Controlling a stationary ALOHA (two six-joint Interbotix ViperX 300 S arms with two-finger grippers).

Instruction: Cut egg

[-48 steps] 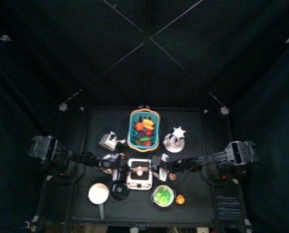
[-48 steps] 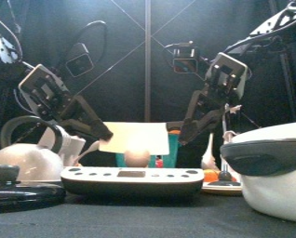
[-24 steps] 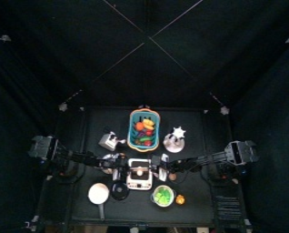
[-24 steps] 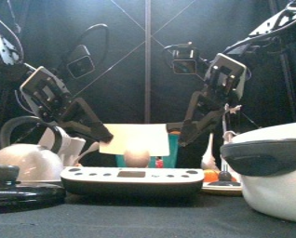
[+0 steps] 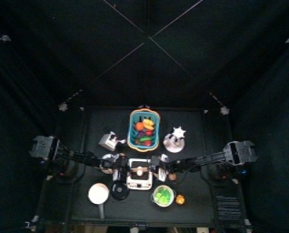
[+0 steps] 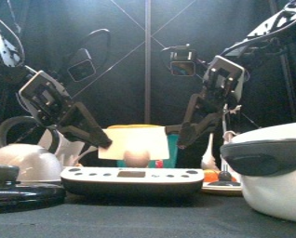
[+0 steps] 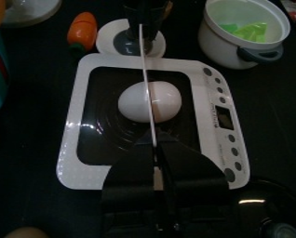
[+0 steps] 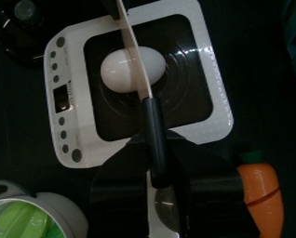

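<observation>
A pale egg [image 7: 150, 99] [image 8: 126, 67] [image 6: 137, 158] lies on the black platform of a white kitchen scale [image 7: 82, 139] [image 8: 200, 102] [image 6: 132, 178] [image 5: 136, 179] at the table's front middle. A thin knife [image 7: 144, 65] [image 8: 134, 51] with a black handle [image 8: 154, 125] spans straight across the top of the egg. My right gripper [image 8: 158, 153] [image 6: 176, 130] is shut on the handle. My left gripper [image 7: 157, 167] [image 6: 103, 141] is shut on the blade's other end. The two grippers face each other across the scale.
A white pot of green pieces [image 7: 247, 23] [image 8: 20, 218] [image 5: 165, 195] and a toy carrot [image 8: 260, 191] [image 7: 81, 28] sit near the scale. A basket of fruit [image 5: 144, 129] stands behind it. A white kettle [image 6: 26, 163] and a large white pot [image 6: 269, 172] flank the front.
Both grippers have sunk very slightly toward the scale with the knife between them. The egg has not moved.
</observation>
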